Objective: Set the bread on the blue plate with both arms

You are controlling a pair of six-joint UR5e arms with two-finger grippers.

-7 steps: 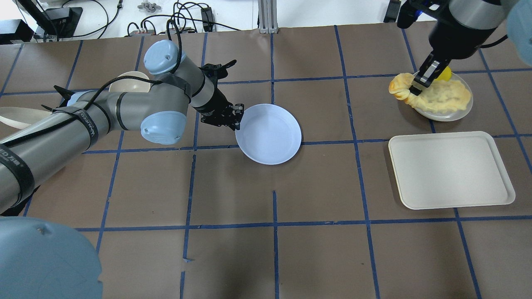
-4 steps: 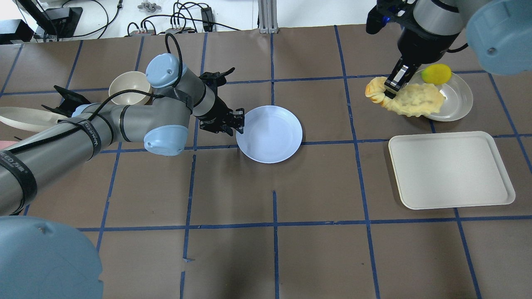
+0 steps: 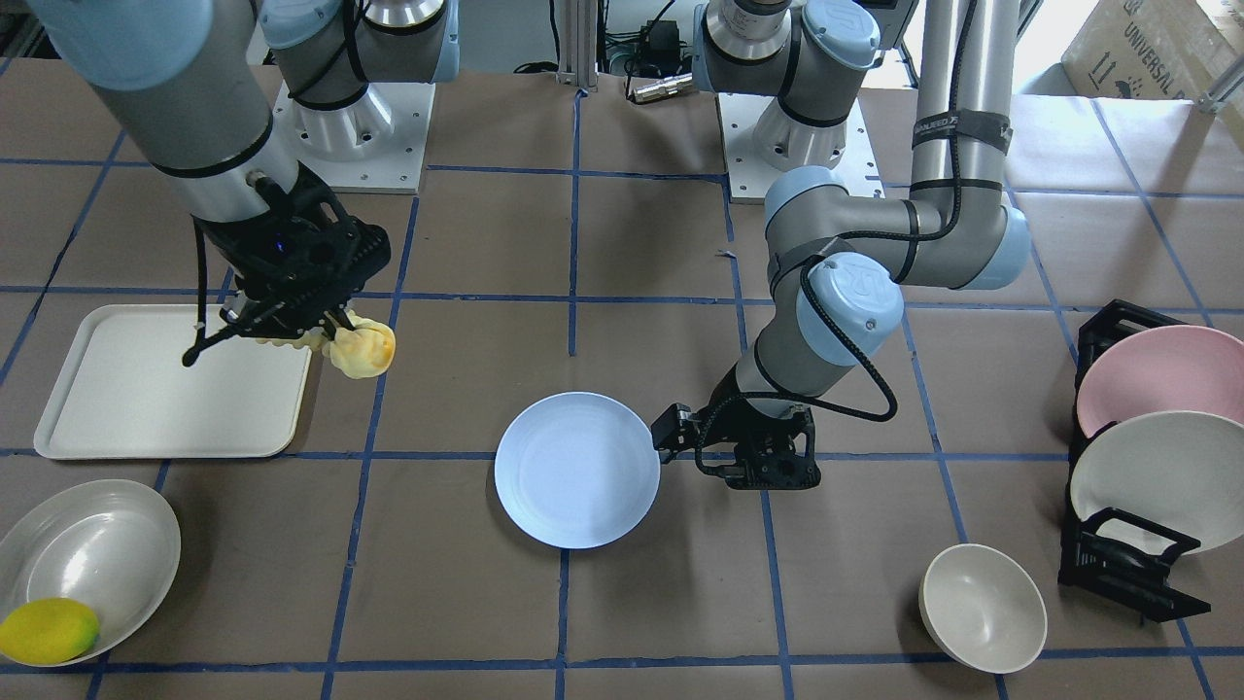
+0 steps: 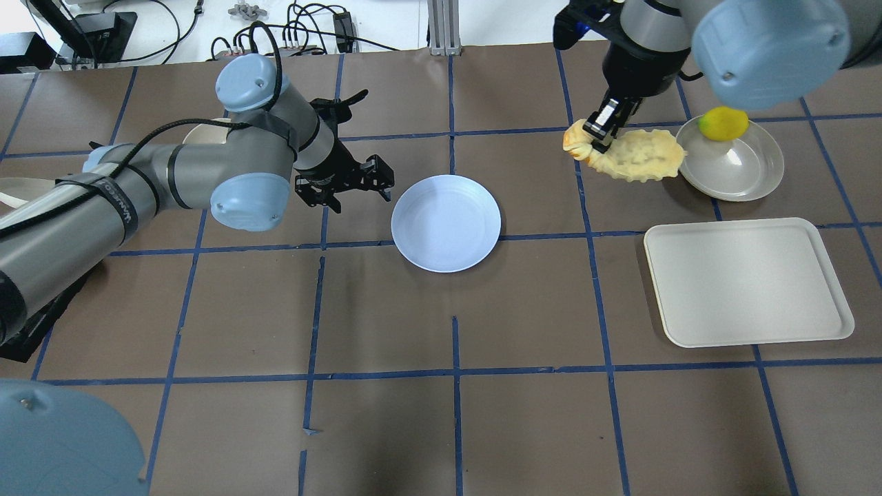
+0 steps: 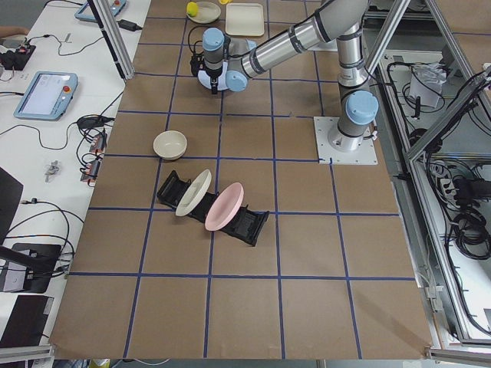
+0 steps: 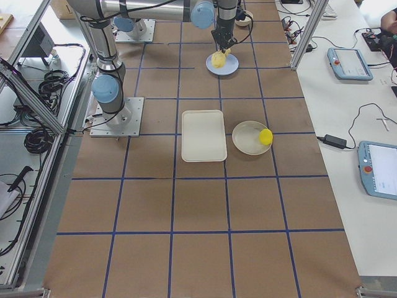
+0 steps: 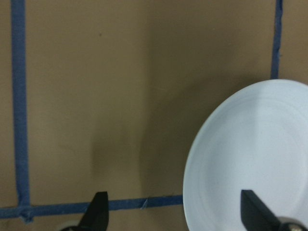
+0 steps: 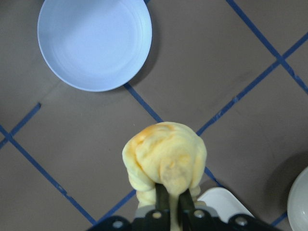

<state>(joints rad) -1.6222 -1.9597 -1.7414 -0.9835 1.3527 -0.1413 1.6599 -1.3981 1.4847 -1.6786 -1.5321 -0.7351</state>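
Observation:
The blue plate [image 4: 446, 222] lies flat at the table's middle; it also shows in the front view [image 3: 576, 470] and in the left wrist view [image 7: 250, 154]. My left gripper [image 4: 342, 187] is open and empty, just left of the plate's rim, with one fingertip [image 7: 252, 209] over the rim. My right gripper [image 4: 599, 132] is shut on the browned end of the bread [image 4: 634, 157]. It holds the pale-yellow loaf above the table, right of the blue plate. In the right wrist view the bread [image 8: 166, 161] hangs from the fingers, and the blue plate [image 8: 94, 43] lies farther off.
A white plate [image 4: 747, 172] with a yellow lemon [image 4: 723, 124] lies at the far right, with a white tray [image 4: 747, 282] near it. A cream bowl [image 3: 982, 608] and a black rack [image 3: 1118, 564] holding pink and white plates stand on my left side.
My right gripper has carried the bread off the white plate and leftward toward the blue plate. My left gripper has drawn back from the blue plate's rim and opened.

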